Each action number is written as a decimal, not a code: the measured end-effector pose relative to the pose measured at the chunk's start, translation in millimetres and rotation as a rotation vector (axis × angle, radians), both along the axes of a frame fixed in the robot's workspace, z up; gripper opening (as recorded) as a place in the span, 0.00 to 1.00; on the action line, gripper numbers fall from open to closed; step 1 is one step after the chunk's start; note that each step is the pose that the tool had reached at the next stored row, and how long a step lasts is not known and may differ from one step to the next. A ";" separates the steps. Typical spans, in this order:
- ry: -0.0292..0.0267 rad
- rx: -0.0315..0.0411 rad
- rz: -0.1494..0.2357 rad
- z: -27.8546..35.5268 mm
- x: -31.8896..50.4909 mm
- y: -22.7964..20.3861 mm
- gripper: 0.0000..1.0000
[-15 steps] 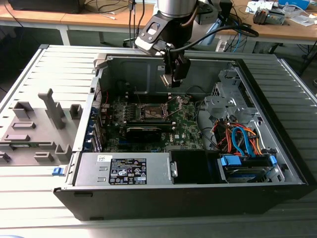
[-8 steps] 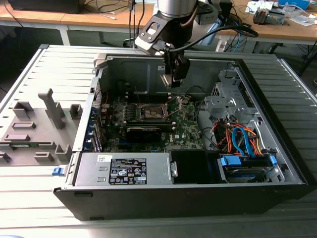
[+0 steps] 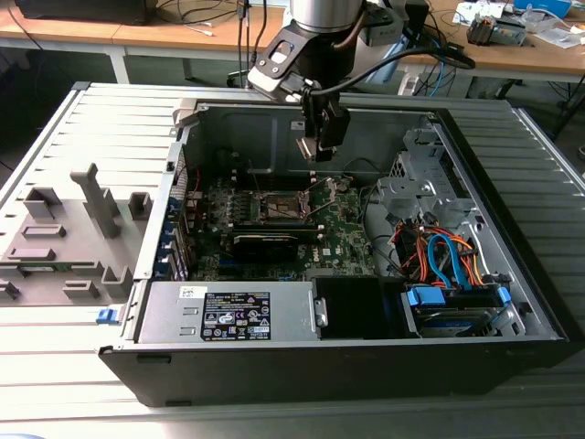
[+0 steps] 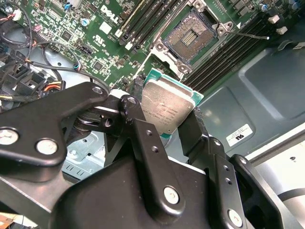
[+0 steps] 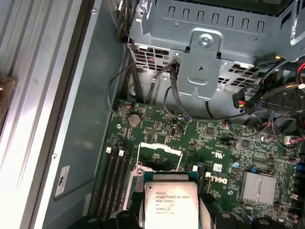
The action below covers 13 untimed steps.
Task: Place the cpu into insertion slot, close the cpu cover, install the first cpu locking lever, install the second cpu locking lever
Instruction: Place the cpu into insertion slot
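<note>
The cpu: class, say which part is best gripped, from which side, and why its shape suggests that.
Grip two opposite thin edges of the cpu, coming from its silver top side, as the gripper does here. It is a flat square, so those edges are parallel, and the underside is left clear for the insertion slot.

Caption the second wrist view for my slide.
Gripper shut on the cpu, held over the motherboard near the uncovered insertion slot.
</note>
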<state>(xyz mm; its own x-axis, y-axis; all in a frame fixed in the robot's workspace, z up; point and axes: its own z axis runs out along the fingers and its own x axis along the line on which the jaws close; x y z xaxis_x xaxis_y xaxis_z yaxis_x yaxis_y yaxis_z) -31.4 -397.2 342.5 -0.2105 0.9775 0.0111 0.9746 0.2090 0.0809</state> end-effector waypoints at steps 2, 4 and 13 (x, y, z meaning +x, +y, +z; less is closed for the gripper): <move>0.0000 0.0000 -0.003 0.0 0.0 0.0 0.55; 0.0000 0.0000 -0.007 0.0 0.0 0.0 0.55; 0.0000 0.0000 -0.027 0.0 0.0 0.0 0.55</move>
<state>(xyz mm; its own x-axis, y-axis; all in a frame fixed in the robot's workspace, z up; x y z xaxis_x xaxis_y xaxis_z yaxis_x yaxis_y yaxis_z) -31.4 -397.2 342.5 -0.1842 0.9828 0.0111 0.9798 0.1827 0.0809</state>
